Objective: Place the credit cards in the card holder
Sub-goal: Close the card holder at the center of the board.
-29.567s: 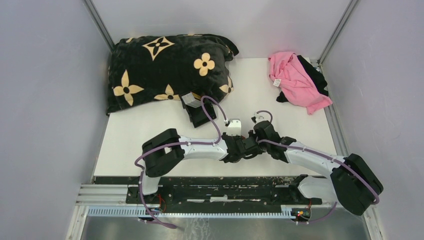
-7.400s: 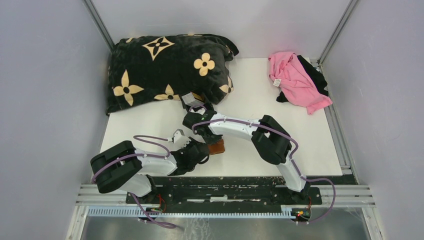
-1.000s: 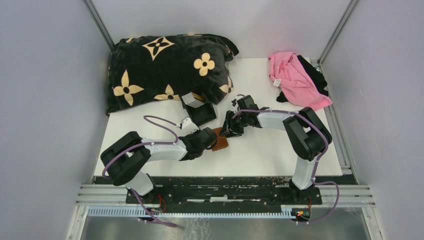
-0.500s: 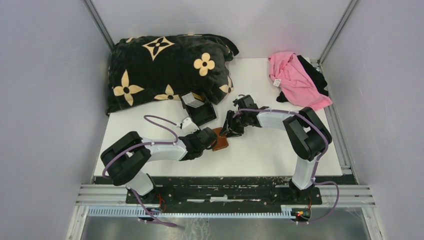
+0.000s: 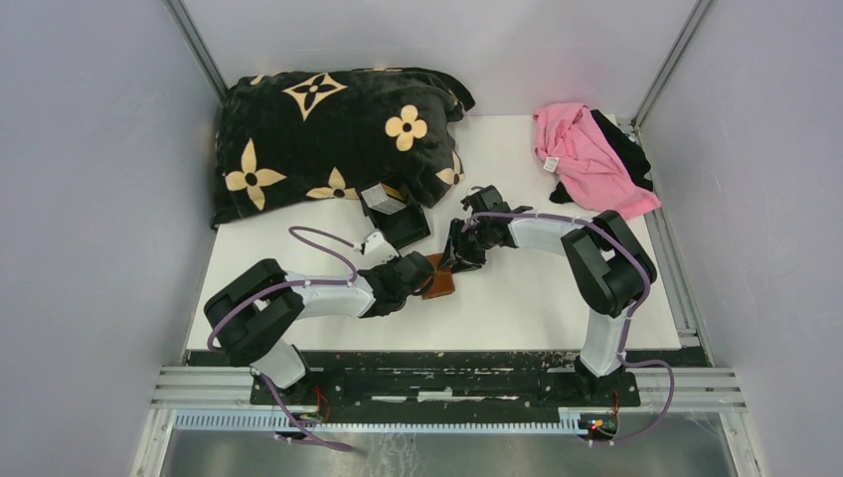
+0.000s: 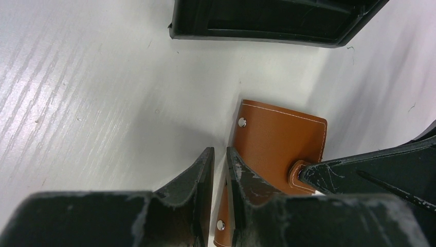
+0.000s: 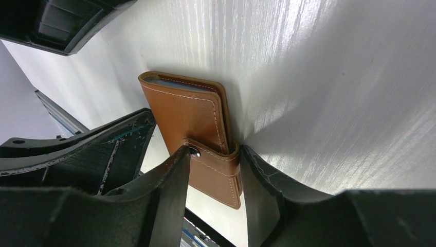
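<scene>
The brown leather card holder point(image 5: 439, 284) lies folded on the white table between both arms. In the left wrist view the card holder point(image 6: 280, 144) has one studded edge running up between the narrow jaws of my left gripper point(image 6: 218, 150), which is shut on it. My right gripper point(image 7: 213, 149) straddles the snap tab end of the card holder point(image 7: 187, 116), one finger against the snap stud and the other against the fold. A grey-blue card edge point(image 7: 175, 85) shows inside the holder. A pale stack of credit cards point(image 5: 379, 198) sits at the far end of the black tray.
The black plastic tray point(image 5: 403, 225) lies just behind the holder, near both grippers. A black blanket with tan flowers point(image 5: 328, 129) fills the back left. Pink and black clothes point(image 5: 587, 159) lie at the back right. The table's front edge point(image 5: 427, 348) is close to the left forearm.
My right gripper has opened partway and moved across to the holder's tab end. The left gripper has also moved across and closed further.
</scene>
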Tool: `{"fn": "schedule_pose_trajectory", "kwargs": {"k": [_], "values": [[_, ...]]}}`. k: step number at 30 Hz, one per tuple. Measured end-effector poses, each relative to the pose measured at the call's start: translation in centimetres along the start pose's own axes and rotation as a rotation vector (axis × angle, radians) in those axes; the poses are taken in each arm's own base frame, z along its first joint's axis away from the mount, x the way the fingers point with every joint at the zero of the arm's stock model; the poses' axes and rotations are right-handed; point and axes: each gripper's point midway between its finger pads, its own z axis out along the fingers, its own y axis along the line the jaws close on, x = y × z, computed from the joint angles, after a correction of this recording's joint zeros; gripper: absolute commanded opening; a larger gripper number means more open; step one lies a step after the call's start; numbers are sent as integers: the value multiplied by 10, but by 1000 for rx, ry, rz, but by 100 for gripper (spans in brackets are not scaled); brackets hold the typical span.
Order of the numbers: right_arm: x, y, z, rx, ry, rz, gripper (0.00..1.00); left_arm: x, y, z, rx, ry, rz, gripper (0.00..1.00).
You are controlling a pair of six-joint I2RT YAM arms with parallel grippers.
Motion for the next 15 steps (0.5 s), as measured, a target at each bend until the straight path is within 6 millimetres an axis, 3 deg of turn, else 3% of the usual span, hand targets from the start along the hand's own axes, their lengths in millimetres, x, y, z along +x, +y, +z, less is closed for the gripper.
{"fn": "schedule_pose_trajectory", "kwargs": {"k": [15], "values": [[1, -3, -3, 7, -1, -17, 48, 0, -3, 1, 1, -1, 1, 24]]}}
